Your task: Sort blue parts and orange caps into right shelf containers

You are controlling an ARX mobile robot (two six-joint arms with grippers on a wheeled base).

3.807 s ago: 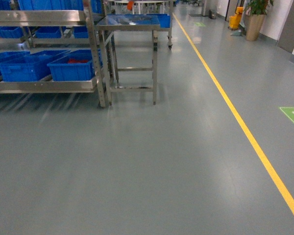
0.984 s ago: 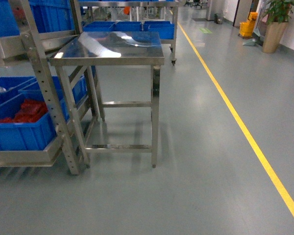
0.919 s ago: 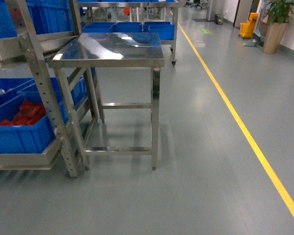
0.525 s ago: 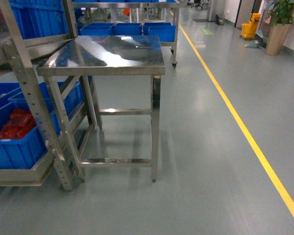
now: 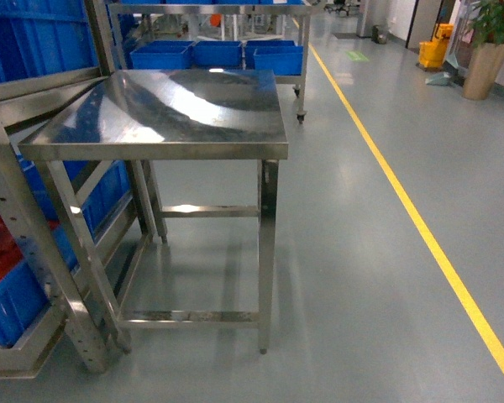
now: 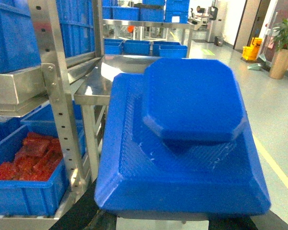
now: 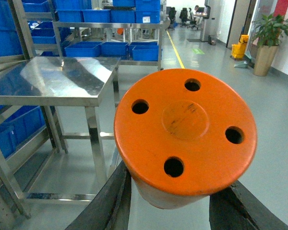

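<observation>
Even, bright overhead light is seen; white glare is thrown across the steel table top (image 5: 176, 105); faint shadows fall beneath; the far background is softened.

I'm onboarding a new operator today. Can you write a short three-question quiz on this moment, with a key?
1. True or false: the right gripper holds an orange cap.
2. How many holes show on the cap's flat top?
3. The steel table top carries: A) a blue bin, B) nothing visible, C) red parts.

Key
1. True; dark fingers clamp its sides.
2. Four.
3. B. The red parts lie in a shelf bin beside it, while the left gripper carries the blue part.
</observation>
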